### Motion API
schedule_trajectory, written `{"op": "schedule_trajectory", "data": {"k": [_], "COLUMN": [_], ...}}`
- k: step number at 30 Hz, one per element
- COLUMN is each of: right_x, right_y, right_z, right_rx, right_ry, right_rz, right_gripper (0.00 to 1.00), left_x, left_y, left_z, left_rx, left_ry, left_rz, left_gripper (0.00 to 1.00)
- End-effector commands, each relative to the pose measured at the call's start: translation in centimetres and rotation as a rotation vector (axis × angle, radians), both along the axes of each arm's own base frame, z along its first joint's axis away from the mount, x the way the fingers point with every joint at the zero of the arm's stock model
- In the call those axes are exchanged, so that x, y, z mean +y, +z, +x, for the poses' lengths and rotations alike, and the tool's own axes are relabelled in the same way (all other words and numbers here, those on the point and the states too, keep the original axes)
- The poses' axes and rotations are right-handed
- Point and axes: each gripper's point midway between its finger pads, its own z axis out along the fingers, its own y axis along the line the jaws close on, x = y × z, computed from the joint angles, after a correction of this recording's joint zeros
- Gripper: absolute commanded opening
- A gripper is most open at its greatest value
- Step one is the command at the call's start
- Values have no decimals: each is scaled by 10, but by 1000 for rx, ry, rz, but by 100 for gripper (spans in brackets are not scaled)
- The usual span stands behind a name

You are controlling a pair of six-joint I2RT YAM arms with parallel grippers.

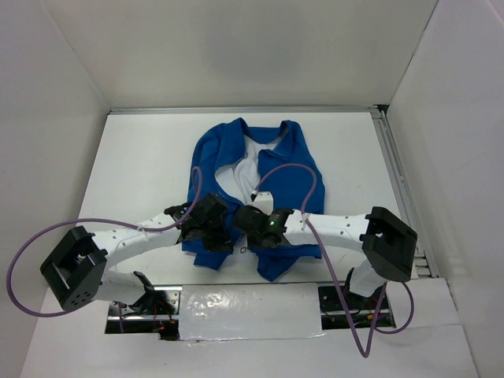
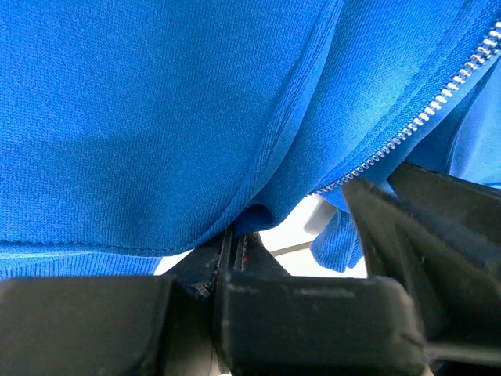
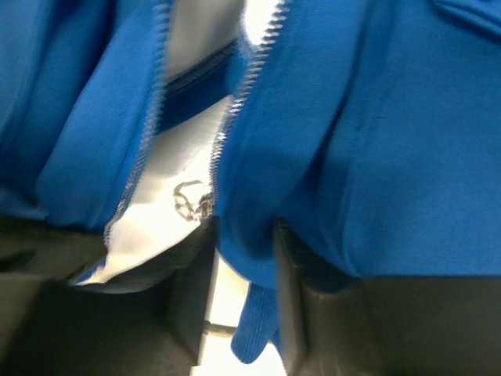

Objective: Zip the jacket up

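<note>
Fabric from above: the royal-blue soft long-sleeved jacket [image 1: 213, 153] lies open-fronted on the white table [image 1: 142, 157], collar far and hem near the arms. The left gripper [image 1: 206, 224] and right gripper [image 1: 253, 224] meet at its lower front edge, probably because zipping starts there; their jaws are hidden in this view.

The left wrist view supplies what the overhead cannot. The jaws are clenched on the hem, likely to anchor it, and the silver zipper teeth [image 2: 407, 129] run off beside them.

In the right wrist view the jaws stand parted around a loose hem fold. Here the small metal pull ring [image 3: 190, 201] shows, over the white lining [image 3: 149, 235] between the unjoined tooth rows.
</note>
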Motion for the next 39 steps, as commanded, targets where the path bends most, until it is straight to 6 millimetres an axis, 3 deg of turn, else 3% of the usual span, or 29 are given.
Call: {"op": "schedule_trajectory", "data": {"k": [1,5,8,13,15,18,21,26,28,30,33,36,37,39], "right_x": [-4,-2,-5,-16,-13,17,42,43,51,47,22,-31,-62,-90], "right_y": [7,11,22,59,73,77,59,-7,-17,-34,-58,-82,-91,-92], "right_z": [12,18,20,13,2,-31,-62,-76,-80,-80,-64,-40,-31,-20], "right_rx": [-61,-78,-98,-128,-125,-41,75,200,221,256,280,323,355,361], "right_ry": [-93,-96,-104,-85,-5,240,401,406,444,431,302,71,-48,-147], "right_rz": [-32,-38,-46,14,77,232,313,165,181,141,32,-98,-159,-220], "right_gripper": [38,14,5,0,0,0,0,0,0,0,0,0,0,0], "left_x": [-2,-3,-4,-11,-10,-10,-4,15,21,24,26,21,19,14], "left_y": [7,8,5,-4,-11,-12,-12,-13,-13,-14,-14,-9,-8,-5], "left_z": [3,4,4,8,8,13,15,12,10,8,9,11,13,17], "left_rx": [-39,-50,-49,-49,-32,-19,4,70,73,77,81,68,57,45], "left_ry": [-4,-9,-12,-22,-15,14,57,145,169,179,186,169,156,148], "left_rz": [-18,-24,-26,-40,-20,1,25,48,56,61,68,43,35,24], "left_gripper": [0,0,0,0,0,0,0,0,0,0,0,0,0,0]}}
